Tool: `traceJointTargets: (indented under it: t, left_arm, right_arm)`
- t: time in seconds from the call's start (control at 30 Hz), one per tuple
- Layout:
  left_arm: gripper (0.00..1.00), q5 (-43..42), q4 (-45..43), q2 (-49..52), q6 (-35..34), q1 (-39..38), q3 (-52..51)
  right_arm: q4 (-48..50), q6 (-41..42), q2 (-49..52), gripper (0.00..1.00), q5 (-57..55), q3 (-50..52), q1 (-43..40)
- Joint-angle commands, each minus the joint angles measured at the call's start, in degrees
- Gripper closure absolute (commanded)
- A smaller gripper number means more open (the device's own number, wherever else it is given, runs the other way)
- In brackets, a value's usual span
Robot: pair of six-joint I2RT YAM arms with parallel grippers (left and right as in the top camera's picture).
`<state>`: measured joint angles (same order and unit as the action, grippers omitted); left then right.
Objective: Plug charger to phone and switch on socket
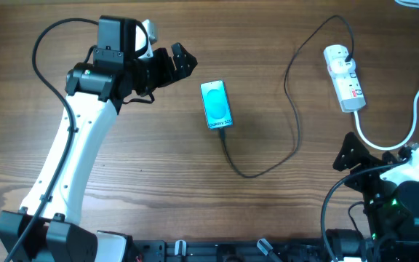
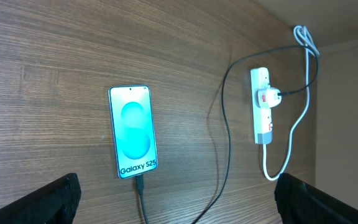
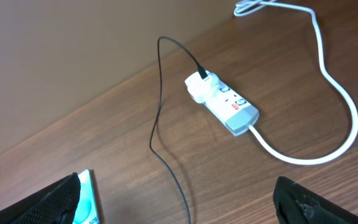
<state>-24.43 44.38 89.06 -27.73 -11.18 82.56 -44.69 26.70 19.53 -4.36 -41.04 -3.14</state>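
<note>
The phone (image 1: pixel 216 104) lies flat mid-table with its turquoise screen up; it also shows in the left wrist view (image 2: pixel 133 131) and at the edge of the right wrist view (image 3: pixel 86 194). The charger, a thin black cable (image 1: pixel 294 109), has its small plug (image 1: pixel 222 135) in the phone's near end and runs to an adapter in the white socket strip (image 1: pixel 344 76), also seen by the left wrist (image 2: pixel 261 106) and right wrist (image 3: pixel 222 102). My left gripper (image 1: pixel 174 62) is open and empty, left of the phone. My right gripper (image 1: pixel 362 153) is open and empty, near the table's front right.
A thick white cord (image 1: pixel 413 109) loops from the socket's rounded end up to the far right corner and passes close to my right gripper. The cable (image 2: pixel 225 130) curves across the table between phone and socket.
</note>
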Motion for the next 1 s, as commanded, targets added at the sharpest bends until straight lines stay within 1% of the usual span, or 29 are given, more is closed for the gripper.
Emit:
traceJointTargets:
  t: [0.0,0.13,0.33,0.5,0.57,0.63,0.73,0.83,0.97]
  left_arm:
    - [0.0,0.33,-0.13,0.15,0.28,-0.11,0.04]
    - [0.0,0.33,-0.11,0.15,0.26,-0.11,0.04]
    - [0.0,0.31,-0.13,0.15,0.26,-0.11,0.04]
    - [0.0,0.31,-0.13,0.15,0.26,-0.11,0.04]
    - [0.0,0.33,-0.11,0.15,0.28,-0.11,0.04]
    - [0.0,0.33,-0.11,0.15,0.26,-0.11,0.04]
    - [0.0,0.33,-0.13,0.15,0.28,-0.11,0.04]
    - [0.0,0.33,-0.13,0.15,0.28,-0.11,0.04]
    - [0.0,0.31,-0.11,0.15,0.26,-0.11,0.04]
  right_arm:
    - [-0.02,-0.98,-0.13,0.0,0.55,0.15,0.28]
    - [-0.81,-1.01,-0.13,0.0,0.55,0.15,0.28]
    - [-9.29,-1.03,-0.13,0.01,0.55,0.15,0.28]
    - [-13.35,-1.22,-0.44,0.01,-0.17,0.17,0.28]
    - [-13.33,-1.62,-0.44,0.0,-0.76,0.22,0.28]
    - [-12.61,-4.09,-0.85,0.0,-0.07,0.31,0.28]
    - [-7.43,-12.09,-3.56,0.0,5.55,1.38,0.31]
    - [0.7,-12.33,-8.96,0.0,9.35,8.52,0.31]
    - [17.81,-12.35,-17.59,0.0,15.78,23.39,0.39]
